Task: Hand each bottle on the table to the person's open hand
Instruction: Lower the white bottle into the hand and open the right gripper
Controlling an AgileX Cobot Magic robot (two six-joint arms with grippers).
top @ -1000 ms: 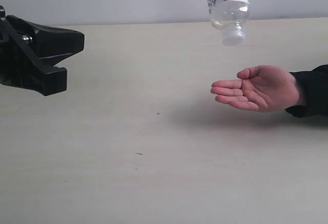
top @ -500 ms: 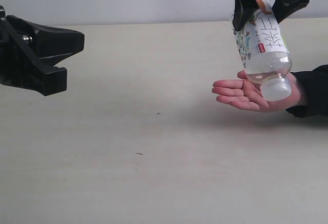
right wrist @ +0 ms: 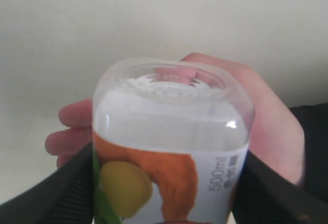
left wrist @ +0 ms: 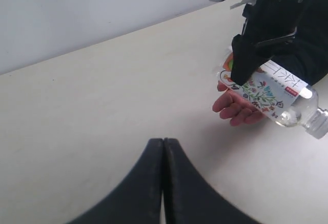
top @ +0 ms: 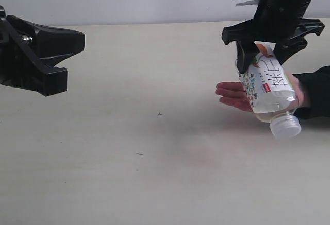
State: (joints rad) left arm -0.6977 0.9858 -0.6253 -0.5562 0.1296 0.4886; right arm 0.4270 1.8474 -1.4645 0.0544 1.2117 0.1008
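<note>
bottle (top: 268,88): right of frame, tilted cap-down over person's hand (top: 230,93), contact unclear | right gripper (top: 263,55): clamped on bottle | left gripper (left wrist: 163,145): jaws together, empty | left to do: release; no other bottle visible

bottle (top: 268,88) and right tool (top: 264,55) lower than before, bottle more tilted over open hand (top: 232,93)

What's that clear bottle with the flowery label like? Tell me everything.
The clear plastic bottle has a white cap and a white label with leaves, flowers and an orange patch. It hangs tilted, cap down, base clamped by the black right gripper, over a person's open hand; whether it touches the palm is unclear.
</note>
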